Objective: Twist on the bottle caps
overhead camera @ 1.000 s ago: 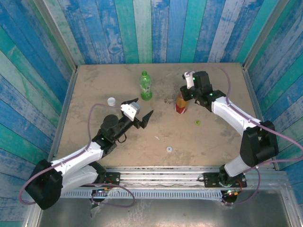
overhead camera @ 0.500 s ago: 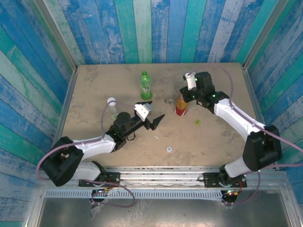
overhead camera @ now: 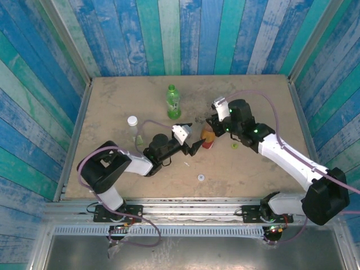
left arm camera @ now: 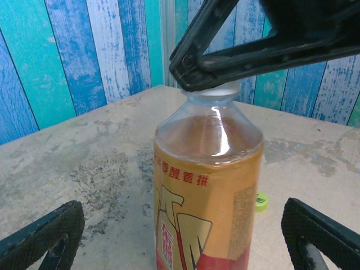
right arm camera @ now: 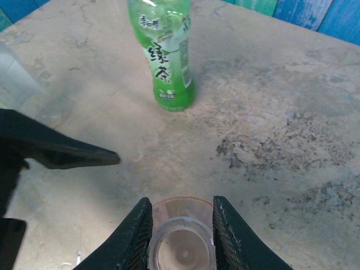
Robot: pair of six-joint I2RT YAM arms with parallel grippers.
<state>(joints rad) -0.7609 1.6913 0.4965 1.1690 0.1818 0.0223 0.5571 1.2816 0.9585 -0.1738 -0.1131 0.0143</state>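
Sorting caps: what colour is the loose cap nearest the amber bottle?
Yellow-green cap, clearest in left wrist view.

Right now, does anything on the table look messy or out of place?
Two caps lie loose on the table: a yellow-green cap beside the amber bottle and a white cap nearer the front edge. The right gripper grips that bottle's top. Nothing looks spilled or broken.
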